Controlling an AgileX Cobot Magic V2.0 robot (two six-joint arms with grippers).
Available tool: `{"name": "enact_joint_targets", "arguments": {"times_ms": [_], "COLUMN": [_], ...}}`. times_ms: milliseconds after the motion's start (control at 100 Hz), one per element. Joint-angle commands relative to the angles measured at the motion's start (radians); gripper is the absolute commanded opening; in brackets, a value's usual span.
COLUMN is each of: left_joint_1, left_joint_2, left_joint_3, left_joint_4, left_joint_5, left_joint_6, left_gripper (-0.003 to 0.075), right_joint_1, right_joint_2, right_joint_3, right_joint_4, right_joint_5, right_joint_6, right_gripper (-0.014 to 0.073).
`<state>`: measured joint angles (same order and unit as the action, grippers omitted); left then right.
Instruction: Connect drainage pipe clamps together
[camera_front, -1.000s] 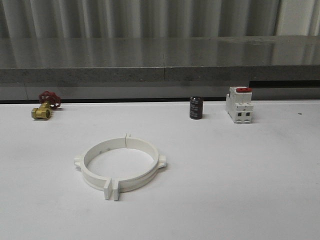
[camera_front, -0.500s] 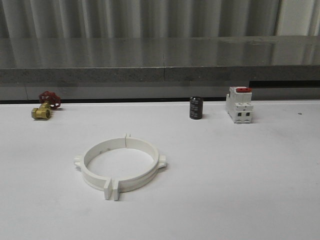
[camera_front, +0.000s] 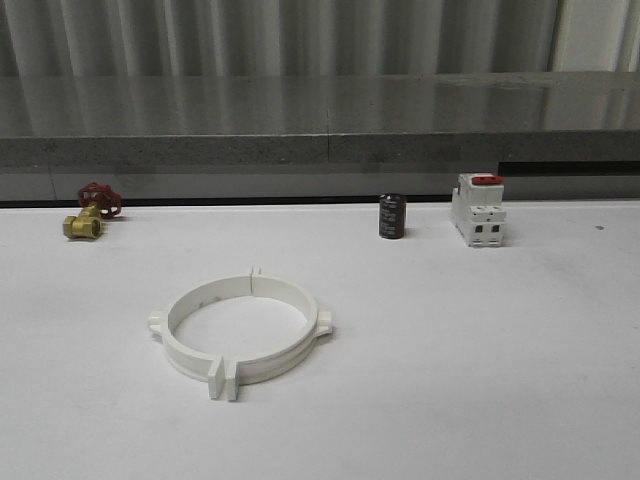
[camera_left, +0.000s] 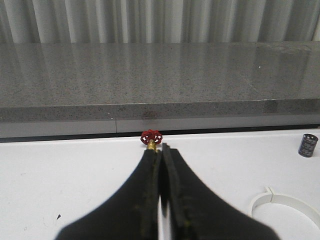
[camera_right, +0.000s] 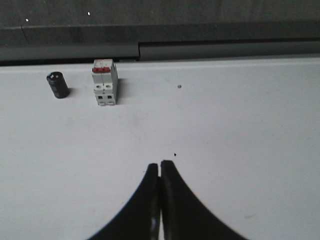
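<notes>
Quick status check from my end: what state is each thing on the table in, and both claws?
Drainage pipe clamps: two halves closed into one ring, end tabs meeting, flat on the table.
Brass valve: lying at the back left, untouched.
Black cylinder: upright.
Breaker: upright, red top.
Left claw: shut, empty.
Right claw: shut, empty.

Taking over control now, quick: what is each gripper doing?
Left gripper: closed, holding nothing.
Right gripper: closed, holding nothing.
</notes>
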<state>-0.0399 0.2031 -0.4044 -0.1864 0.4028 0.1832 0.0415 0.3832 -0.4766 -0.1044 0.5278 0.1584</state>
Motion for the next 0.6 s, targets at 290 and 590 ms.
{"name": "enact_joint_targets", "arguments": {"times_ms": [290, 590], "left_joint_1": [0.001, 0.001], "left_joint_2": [0.011, 0.011], "left_joint_3": [-0.025, -0.025], "left_joint_4": [-0.015, -0.015], "left_joint_5": [-0.081, -0.081], "left_joint_6": [-0.002, -0.002], "left_gripper": [-0.0021, -0.0021], "right_joint_1": [-0.006, -0.081], "right_joint_2": [-0.241, -0.334], "right_joint_3": [0.280, 0.488], "right_joint_4": [-0.012, -0.013], "right_joint_5": [-0.454, -0.764], "right_joint_6": [0.004, -0.014], "right_gripper": [-0.0066, -0.0066]}}
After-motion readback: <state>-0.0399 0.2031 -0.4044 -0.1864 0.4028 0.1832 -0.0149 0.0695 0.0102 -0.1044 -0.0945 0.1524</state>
